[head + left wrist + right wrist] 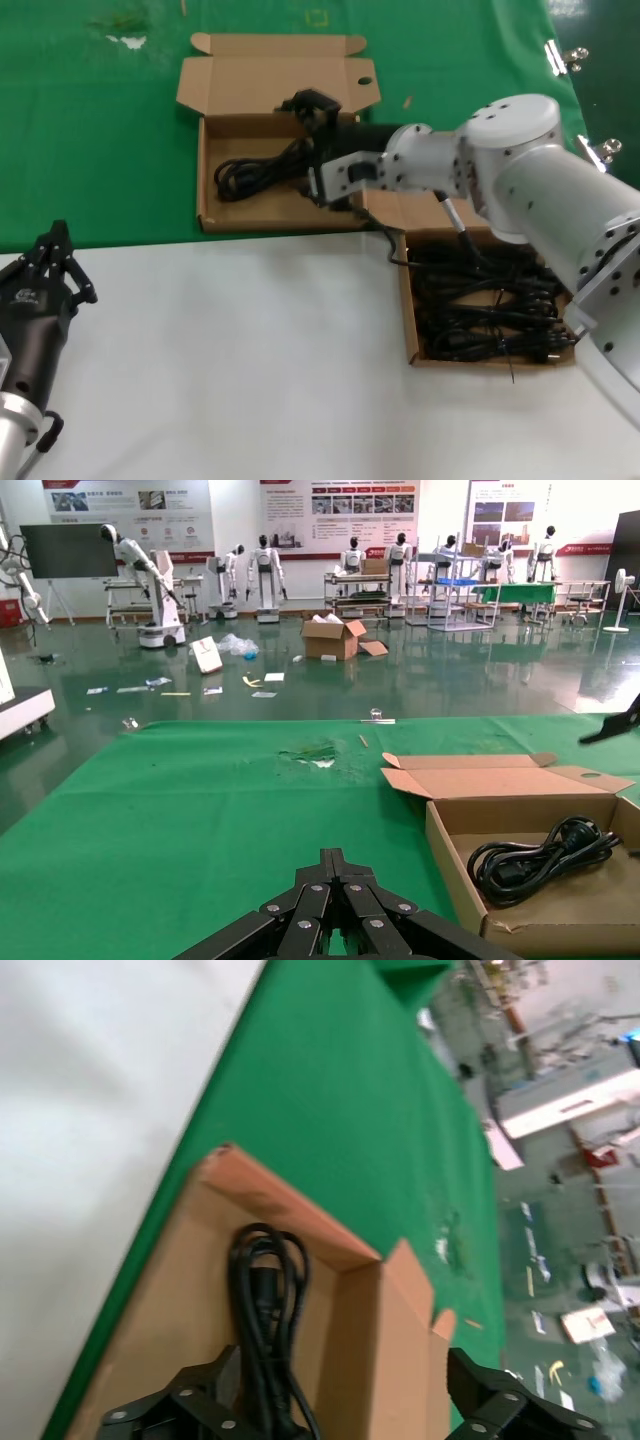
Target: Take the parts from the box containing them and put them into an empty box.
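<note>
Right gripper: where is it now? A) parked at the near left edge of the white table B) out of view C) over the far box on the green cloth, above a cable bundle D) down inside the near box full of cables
C: the right gripper is over the far box, fingers spread either side of the cable bundle lying there.

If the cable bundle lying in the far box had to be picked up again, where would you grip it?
Grip the cable bundle across its bunched middle strands, coming straight down from above: it lies flat and elongated in the far box, whose walls block side approaches.
</note>
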Robot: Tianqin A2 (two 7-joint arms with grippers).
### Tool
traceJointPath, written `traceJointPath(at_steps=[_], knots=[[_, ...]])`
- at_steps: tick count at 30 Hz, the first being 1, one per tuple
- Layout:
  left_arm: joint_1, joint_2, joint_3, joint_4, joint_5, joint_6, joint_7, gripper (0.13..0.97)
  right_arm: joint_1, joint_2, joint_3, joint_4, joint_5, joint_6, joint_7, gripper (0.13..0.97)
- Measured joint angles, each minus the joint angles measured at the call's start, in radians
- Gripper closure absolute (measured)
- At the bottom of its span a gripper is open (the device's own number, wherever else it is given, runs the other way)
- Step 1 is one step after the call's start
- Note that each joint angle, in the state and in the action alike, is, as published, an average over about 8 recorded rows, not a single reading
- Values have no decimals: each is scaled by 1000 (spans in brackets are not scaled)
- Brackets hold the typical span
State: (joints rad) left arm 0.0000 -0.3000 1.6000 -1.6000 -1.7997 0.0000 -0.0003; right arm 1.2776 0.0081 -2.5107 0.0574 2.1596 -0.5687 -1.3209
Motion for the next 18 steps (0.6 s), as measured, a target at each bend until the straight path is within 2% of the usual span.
traceJointPath(at_steps=[5, 7, 14, 18], knots=[[0, 0, 0, 0, 0, 0, 0, 957, -5, 42, 131, 20, -39, -40, 0, 370], [0, 0, 0, 0, 0, 0, 0, 957, -20, 74, 171, 65, -63, -48, 27, 352], [0, 0, 0, 0, 0, 0, 0, 957, -125, 233, 268, 352, -164, -48, 214, 225], [0, 0, 0, 0, 0, 0, 0, 957, -206, 327, 324, 537, -205, -48, 330, 195]])
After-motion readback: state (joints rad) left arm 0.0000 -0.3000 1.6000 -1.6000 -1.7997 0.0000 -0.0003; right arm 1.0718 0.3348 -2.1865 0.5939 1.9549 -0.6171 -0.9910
